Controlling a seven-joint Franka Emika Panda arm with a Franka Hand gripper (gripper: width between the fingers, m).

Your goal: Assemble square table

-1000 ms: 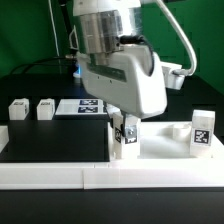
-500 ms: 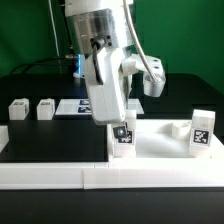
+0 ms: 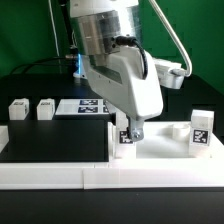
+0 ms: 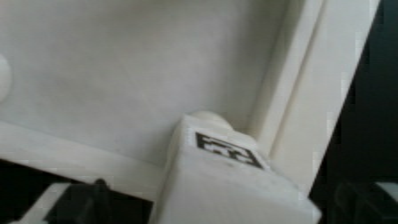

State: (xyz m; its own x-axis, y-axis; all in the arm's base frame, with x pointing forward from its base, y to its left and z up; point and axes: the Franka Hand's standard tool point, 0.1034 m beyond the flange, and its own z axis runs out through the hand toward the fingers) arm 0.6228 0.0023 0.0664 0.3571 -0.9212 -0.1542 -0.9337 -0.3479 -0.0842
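Observation:
My gripper (image 3: 130, 128) is open around a short white tagged leg (image 3: 126, 142) that stands upright at the corner of the square tabletop (image 3: 165, 148) nearest the exterior view's left. In the wrist view the leg (image 4: 217, 165) fills the space between my dark fingers (image 4: 71, 205), with the white tabletop (image 4: 125, 70) behind it. I cannot tell if the leg sits in a socket. Another tagged leg (image 3: 202, 132) stands at the slab's right end. Two more legs (image 3: 17, 110) (image 3: 45, 109) stand apart at the far left.
A long low white border rail (image 3: 100, 176) runs along the front. The marker board (image 3: 85, 106) lies flat behind the black mat (image 3: 55, 142). A small white raised block (image 3: 178, 128) sits on the slab's far side.
My wrist has twisted one way and back again, and my gripper has opened and let go of the leg. The leg has stayed at the same corner of the tabletop.

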